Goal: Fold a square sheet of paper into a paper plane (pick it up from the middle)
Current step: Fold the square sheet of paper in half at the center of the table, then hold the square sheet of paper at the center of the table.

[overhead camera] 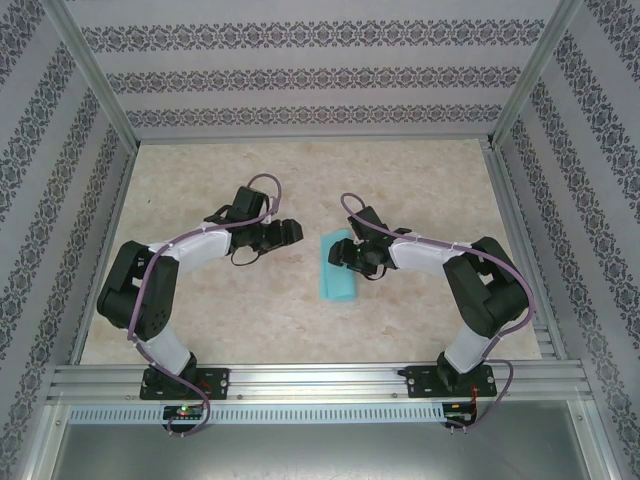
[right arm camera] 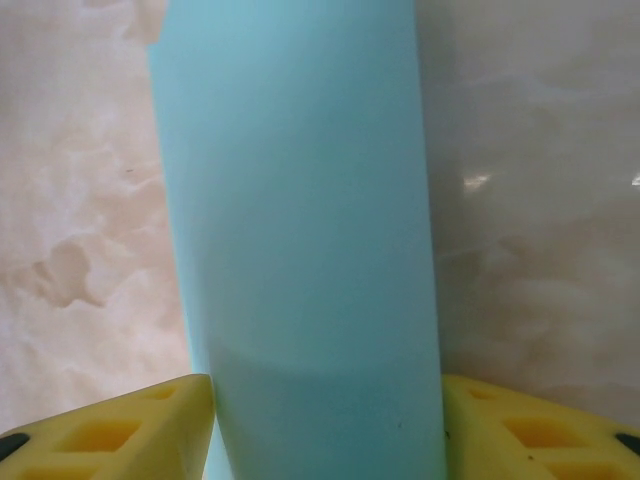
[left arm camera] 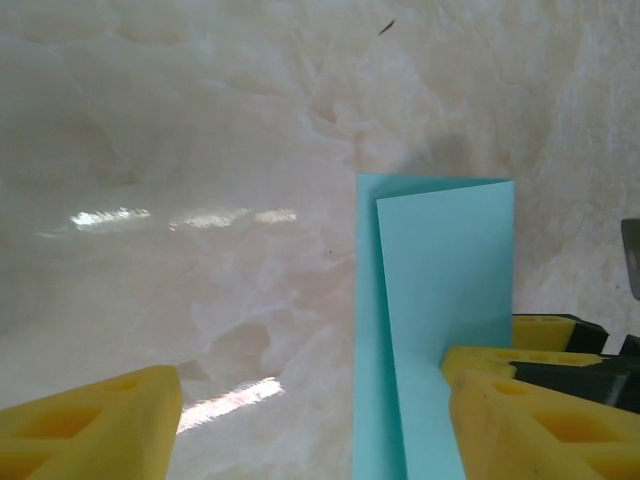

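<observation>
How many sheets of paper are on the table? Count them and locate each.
1. The folded sheet of paper lies central on the table, partly under the right gripper, the left gripper beside it. Another could hide beneath.

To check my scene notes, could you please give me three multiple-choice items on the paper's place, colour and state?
1. Where is the paper? A) between the two grippers B) on the front rail C) in the far left corner
2. Its colour? A) white B) light blue C) yellow
3. Its state? A) flat square B) crumpled ball C) folded over

Answers:
1 A: the top view shows it between the left gripper and right gripper.
2 B: it is cyan in every view.
3 C: the left wrist view shows two layers.
</observation>
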Motion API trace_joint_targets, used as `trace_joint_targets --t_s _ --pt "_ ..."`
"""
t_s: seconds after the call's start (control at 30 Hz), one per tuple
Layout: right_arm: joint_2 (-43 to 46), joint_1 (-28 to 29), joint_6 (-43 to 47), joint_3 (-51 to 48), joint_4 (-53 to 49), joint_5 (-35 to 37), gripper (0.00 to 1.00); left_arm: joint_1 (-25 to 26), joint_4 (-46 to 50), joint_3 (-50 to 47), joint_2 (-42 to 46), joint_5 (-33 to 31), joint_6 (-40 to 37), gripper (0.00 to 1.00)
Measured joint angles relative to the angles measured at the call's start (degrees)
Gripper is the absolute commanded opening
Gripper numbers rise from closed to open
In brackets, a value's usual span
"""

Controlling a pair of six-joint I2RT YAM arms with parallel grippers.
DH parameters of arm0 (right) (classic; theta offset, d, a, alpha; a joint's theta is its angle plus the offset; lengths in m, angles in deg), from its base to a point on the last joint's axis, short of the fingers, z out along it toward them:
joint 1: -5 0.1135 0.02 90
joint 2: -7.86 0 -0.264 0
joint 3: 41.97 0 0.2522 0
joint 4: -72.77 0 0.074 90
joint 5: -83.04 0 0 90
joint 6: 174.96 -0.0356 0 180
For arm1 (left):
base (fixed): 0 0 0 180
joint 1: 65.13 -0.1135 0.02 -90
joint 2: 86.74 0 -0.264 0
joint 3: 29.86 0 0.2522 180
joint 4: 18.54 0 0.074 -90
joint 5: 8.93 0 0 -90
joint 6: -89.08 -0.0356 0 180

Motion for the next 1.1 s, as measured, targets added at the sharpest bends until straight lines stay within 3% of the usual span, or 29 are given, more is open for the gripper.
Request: trace_joint_targets --t_s 0.3,0.57,0.67,1.1 --pt "-0.26 0.15 -0.33 2.23 -3.61 5.01 0.61 2.99 -5.44 -2.16 -1.49 4.2 3.93 0.42" --pt "-3.23 1.55 -0.5 5.22 -5.77 6.38 0.61 7.23 -10.64 -2.45 -5.44 7.96 7.82 0.12" --pt "-3.67 1.55 -0.5 5.9 -6.64 6.43 0.6 8.74 -10.88 -2.38 -7.85 8.7 8.57 0.05" --pt "-4.0 1.51 -0.61 6.1 -7.3 6.67 0.54 11.15 -15.85 -2.38 -11.34 12.24 13.62 0.0"
